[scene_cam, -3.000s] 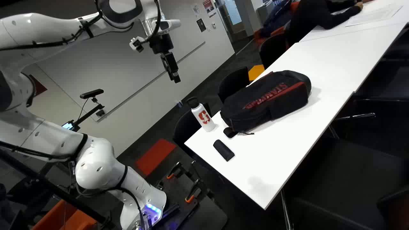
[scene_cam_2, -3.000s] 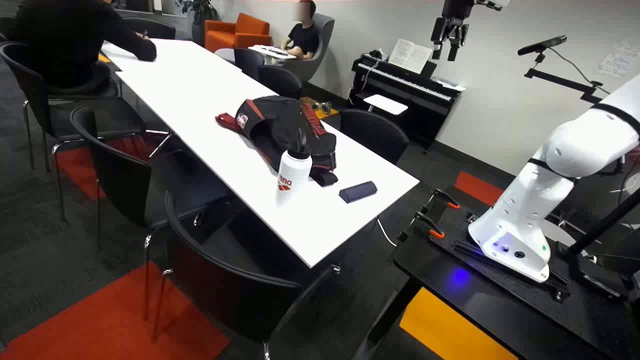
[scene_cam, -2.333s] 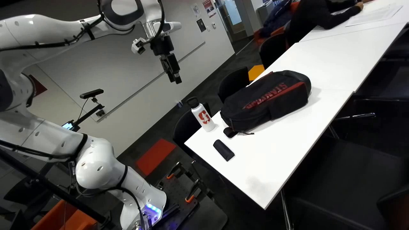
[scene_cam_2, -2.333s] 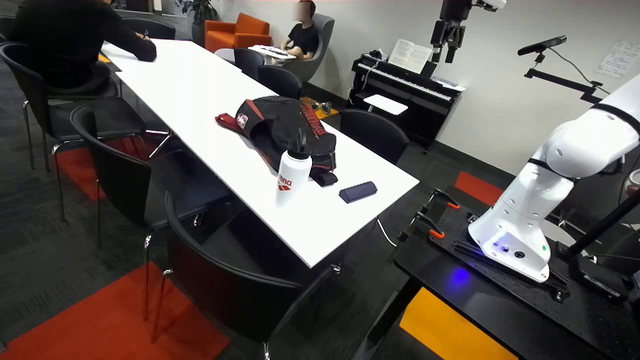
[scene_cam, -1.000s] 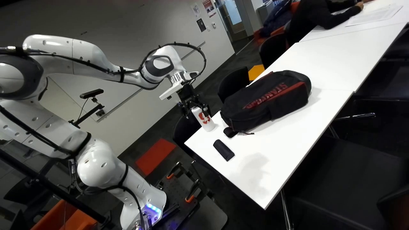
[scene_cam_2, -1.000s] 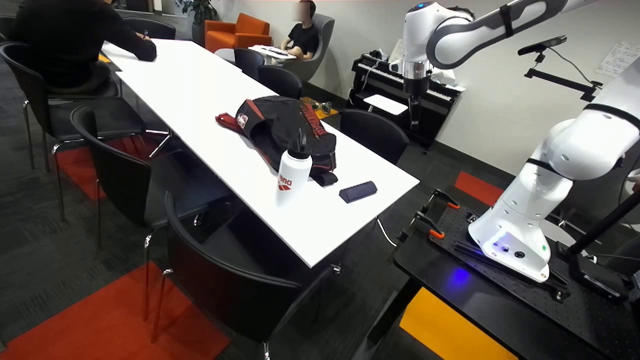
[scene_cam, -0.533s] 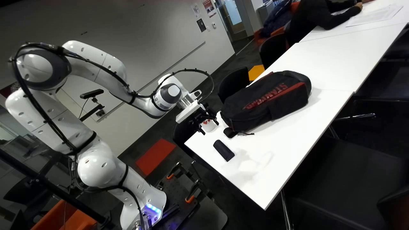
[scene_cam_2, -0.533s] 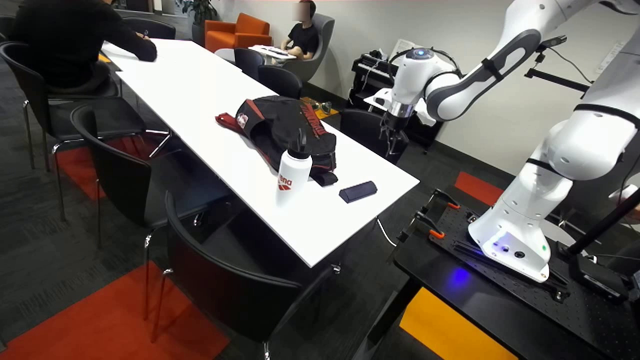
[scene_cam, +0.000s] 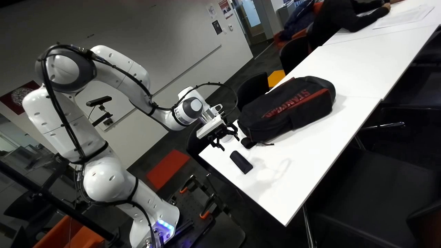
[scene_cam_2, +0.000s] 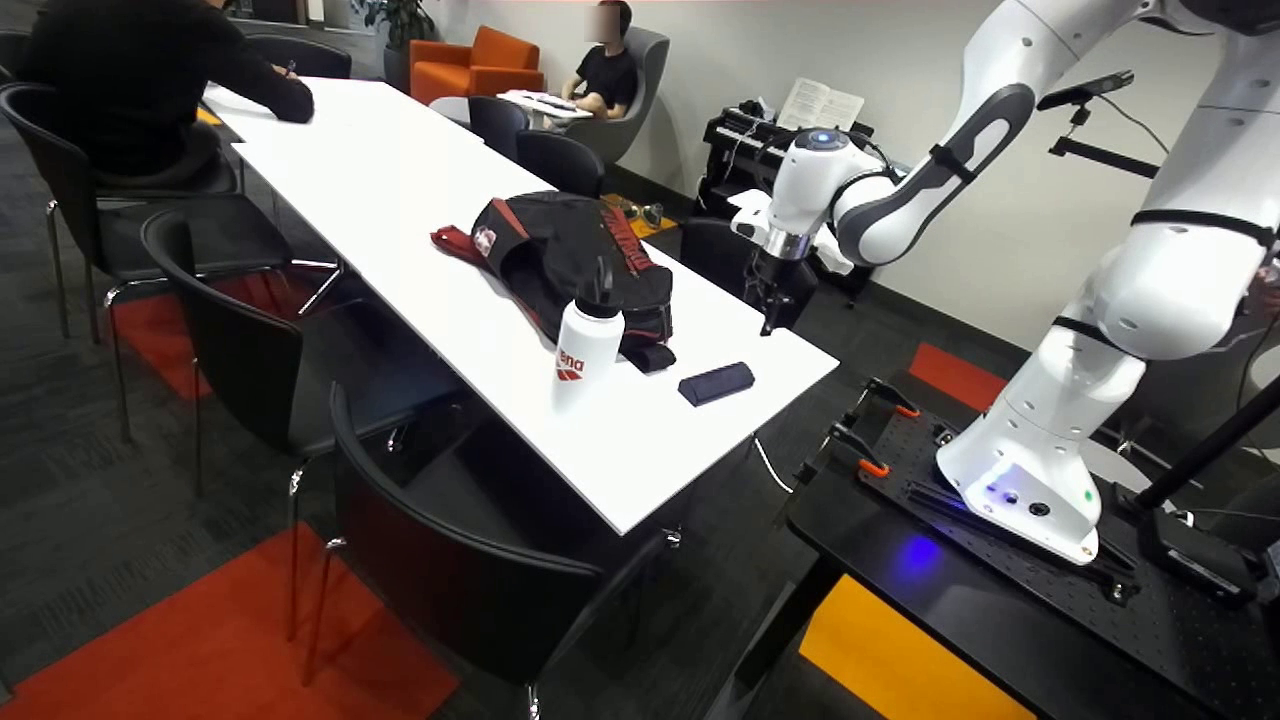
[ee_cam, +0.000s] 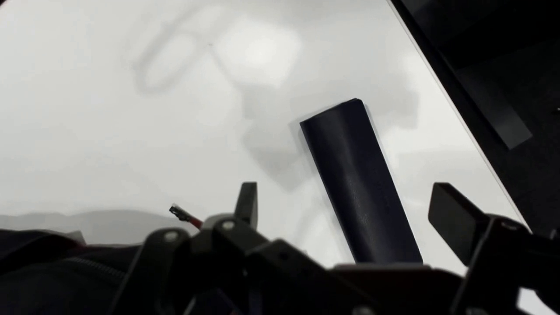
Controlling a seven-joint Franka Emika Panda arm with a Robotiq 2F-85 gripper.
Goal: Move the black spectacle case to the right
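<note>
"Where is the black spectacle case [ee_cam: 363,183]?"

"From far off I see it lying on the white table [scene_cam: 296,196], close to the end edge. The black bag [scene_cam: 286,106] is near it, and so is the white bottle [scene_cam_2: 588,350], standing up."

"Which way does it point?"

"In my wrist view it lies on a slant. The top end tips left, and the long body runs down and to the right, until my gripper [ee_cam: 347,199] hides the low end. The long way of it goes almost along with the table edge beside it."

"What is it like?"

"Like a plain bar with straight sides. The skin looks smooth, with a soft shine down the middle. In an exterior view the case [scene_cam_2: 716,384] has a ridge, like a tiny roof. The table is smooth and flat. The bag looks like soft cloth with red letters. The bottle is round, with a black cap [scene_cam_2: 598,302]."

"And your gripper?"

"I have its fingers [ee_cam: 248,201] wide apart, over the table. In the wrist view one shows on each side of the case, apart from it."
</note>
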